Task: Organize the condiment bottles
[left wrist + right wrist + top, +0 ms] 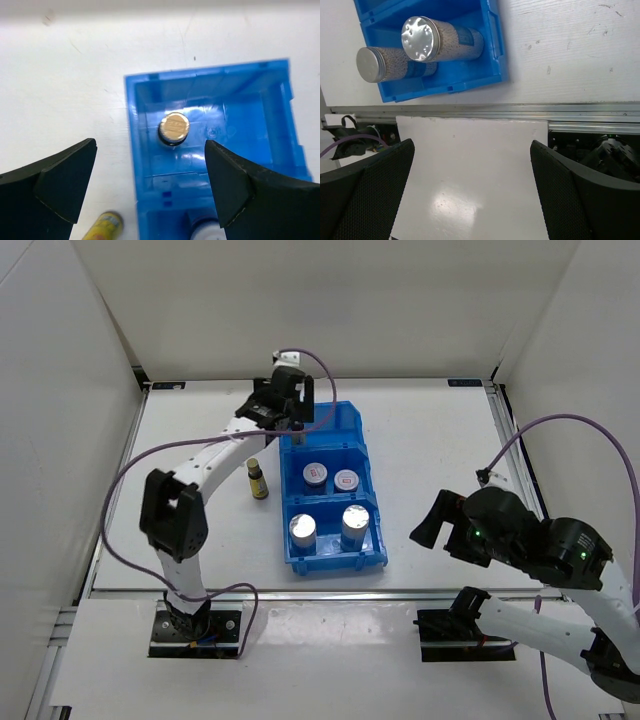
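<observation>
Left wrist view: wide, empty jaws above a gold-capped bottle [174, 127], its body hidden below the cap

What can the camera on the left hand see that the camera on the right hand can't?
Only the left wrist view shows the gold-capped amber bottle standing in one end compartment, another amber bottle out on the table, and the top of a white-lidded jar.

Only the right wrist view shows the two silver-topped cylinders in the opposite end compartment.

Both show the blue bin and their own gripper's open fingers.
</observation>
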### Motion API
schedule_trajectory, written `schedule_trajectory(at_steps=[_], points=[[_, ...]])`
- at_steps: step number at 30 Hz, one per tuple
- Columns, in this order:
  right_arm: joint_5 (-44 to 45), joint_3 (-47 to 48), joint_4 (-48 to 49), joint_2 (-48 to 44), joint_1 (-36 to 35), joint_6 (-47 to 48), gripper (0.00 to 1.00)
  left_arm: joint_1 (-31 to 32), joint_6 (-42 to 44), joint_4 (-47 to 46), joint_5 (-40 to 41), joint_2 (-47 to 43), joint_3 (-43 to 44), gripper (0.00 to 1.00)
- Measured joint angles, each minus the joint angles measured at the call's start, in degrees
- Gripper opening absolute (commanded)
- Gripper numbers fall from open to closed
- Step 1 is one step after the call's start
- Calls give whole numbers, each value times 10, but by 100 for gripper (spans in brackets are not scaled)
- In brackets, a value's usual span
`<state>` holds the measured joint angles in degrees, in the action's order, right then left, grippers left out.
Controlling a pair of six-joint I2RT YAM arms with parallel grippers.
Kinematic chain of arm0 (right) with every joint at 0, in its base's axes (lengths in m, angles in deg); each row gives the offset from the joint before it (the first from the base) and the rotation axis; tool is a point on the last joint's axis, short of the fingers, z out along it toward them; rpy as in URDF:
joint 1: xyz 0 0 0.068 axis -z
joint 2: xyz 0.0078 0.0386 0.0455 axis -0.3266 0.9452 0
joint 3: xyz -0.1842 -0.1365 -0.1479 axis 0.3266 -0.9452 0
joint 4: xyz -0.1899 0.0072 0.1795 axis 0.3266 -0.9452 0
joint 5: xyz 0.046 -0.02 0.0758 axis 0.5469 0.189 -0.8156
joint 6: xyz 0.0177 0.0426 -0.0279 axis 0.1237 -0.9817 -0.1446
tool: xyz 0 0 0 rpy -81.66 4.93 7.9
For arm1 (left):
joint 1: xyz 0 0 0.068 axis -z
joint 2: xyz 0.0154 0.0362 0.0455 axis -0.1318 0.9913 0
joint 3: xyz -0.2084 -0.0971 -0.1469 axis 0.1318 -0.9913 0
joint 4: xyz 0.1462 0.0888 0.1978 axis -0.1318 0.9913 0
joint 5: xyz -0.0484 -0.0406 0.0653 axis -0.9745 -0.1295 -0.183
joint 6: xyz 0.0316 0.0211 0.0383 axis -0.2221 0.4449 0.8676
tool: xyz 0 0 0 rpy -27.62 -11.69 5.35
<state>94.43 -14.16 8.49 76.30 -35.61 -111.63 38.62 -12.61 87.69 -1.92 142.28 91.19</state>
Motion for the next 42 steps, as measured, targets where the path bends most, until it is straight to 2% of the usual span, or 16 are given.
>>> schedule_trajectory(at_steps=[3, 6, 8, 11, 15, 20, 25, 34, 41, 42], points=[[0, -12, 0, -1, 0, 5, 100, -9, 17, -1, -1, -72, -16, 100], [-3, -19, -1, 6, 0, 12, 100, -23, 28, -14, -24, -184, -68, 100], [-7, -20, -1, 19, 0, 17, 100, -38, 31, -28, -51, -282, -135, 100], [-13, -20, -1, 42, 0, 26, 100, -56, 25, -37, -87, -380, -216, 100], [-26, -20, -1, 72, 0, 42, 100, -69, 3, -69, -129, -454, -350, 100], [-39, -9, 0, 114, 0, 69, 100, -76, -19, -67, -166, -427, -439, 100], [-45, -6, 1, 126, 0, 82, 100, -87, -30, -76, -179, -386, -441, 95], [-47, -4, 0, 99, 0, 79, 100, -106, -38, -87, -189, -344, -435, 79], [-47, -16, 0, 78, 0, 66, 100, -111, -30, -97, -199, -334, -427, 42], [-47, -17, -1, 77, 0, 64, 100, -111, -28, -96, -200, -331, -423, 31]])
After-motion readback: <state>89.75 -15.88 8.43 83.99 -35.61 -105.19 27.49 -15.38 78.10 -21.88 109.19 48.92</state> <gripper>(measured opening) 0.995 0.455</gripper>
